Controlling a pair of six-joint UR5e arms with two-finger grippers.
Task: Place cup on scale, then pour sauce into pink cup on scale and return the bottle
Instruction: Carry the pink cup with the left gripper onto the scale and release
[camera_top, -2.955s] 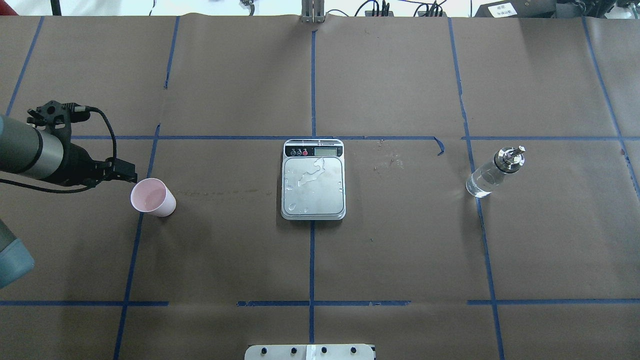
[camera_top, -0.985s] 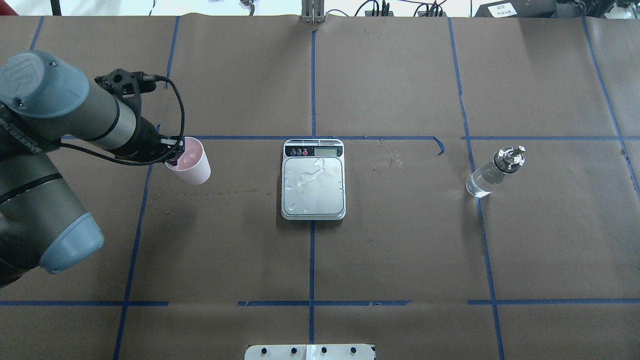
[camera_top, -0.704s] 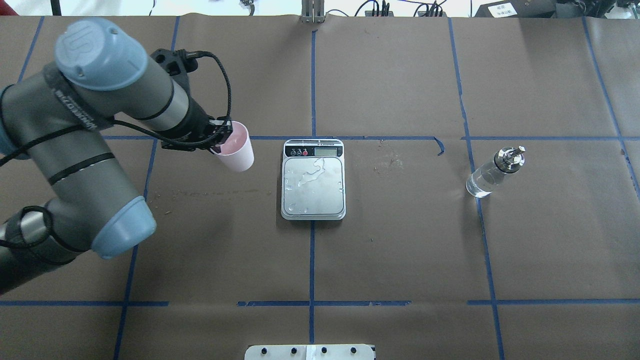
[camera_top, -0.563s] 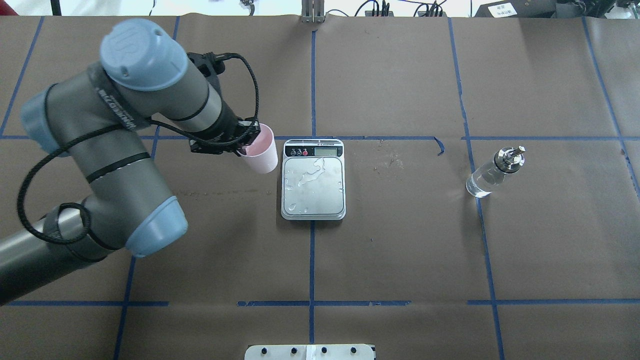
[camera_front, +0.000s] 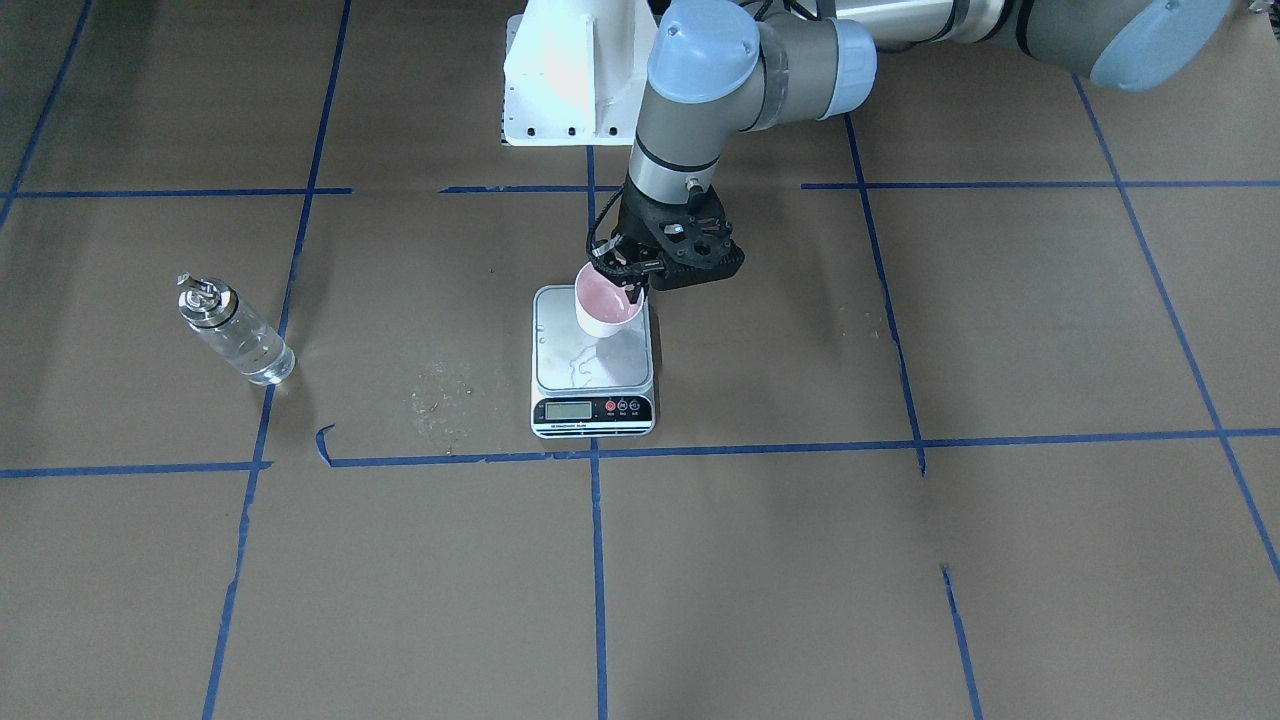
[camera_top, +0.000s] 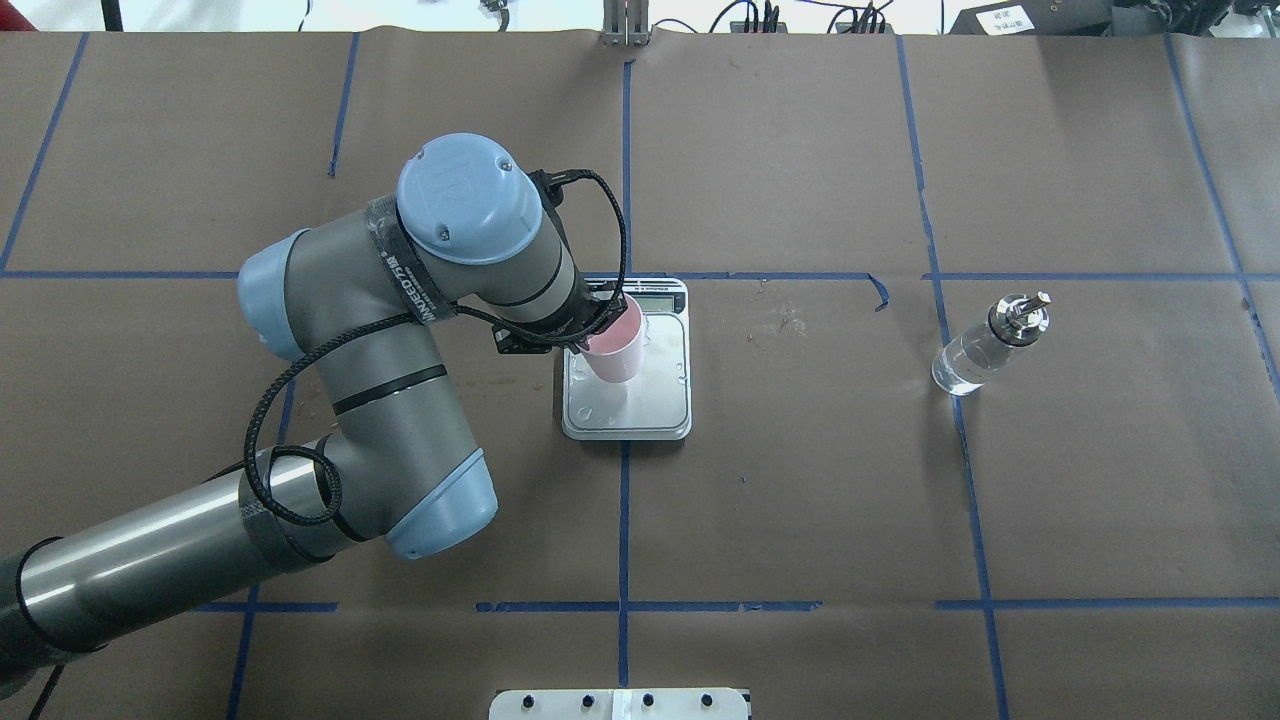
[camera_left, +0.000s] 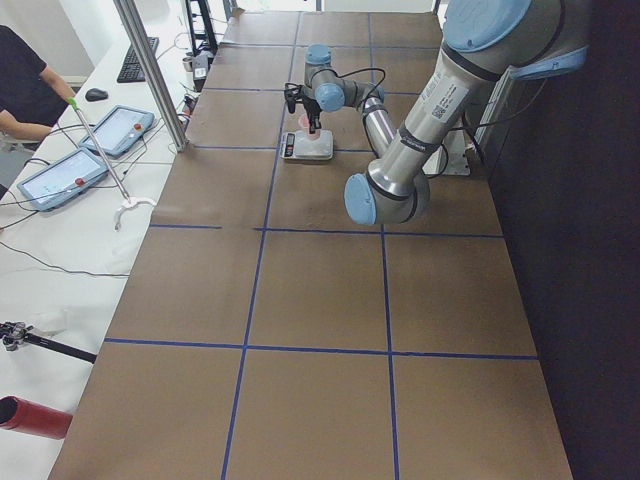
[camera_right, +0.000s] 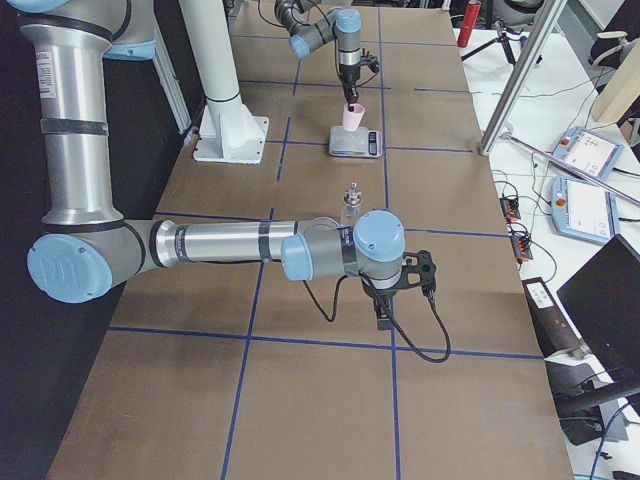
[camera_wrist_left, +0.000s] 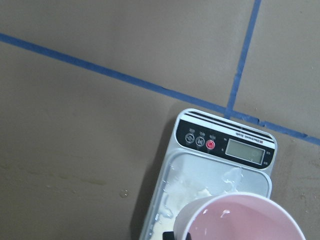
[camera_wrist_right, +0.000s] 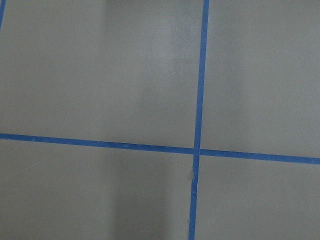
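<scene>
- The left fingers (camera_front: 622, 283) pinch the rim of the cup (camera_front: 607, 300) on its left side, closed on the cup wall.
- The cup is upright, mouth up, over the robot-side half of the scale (camera_front: 595, 375). Whether its base touches the steel platform cannot be told.
- In the left wrist view, droplets of clear liquid (camera_wrist_left: 231, 176) lie on the platform, and the display and buttons are uncovered.
- The bottle (camera_top: 975, 355) stands on the counter (camera_top: 800, 500) on the robot's right, well apart from the scale. It holds clear sauce (camera_top: 958, 370), with its metal spout on top.
- The right fingers (camera_right: 385, 315) hang high over the counter, far from the scale. I cannot tell whether they are open or closed.
- The right wrist view shows only brown counter crossed by blue tape lines (camera_wrist_right: 200, 100).
</scene>
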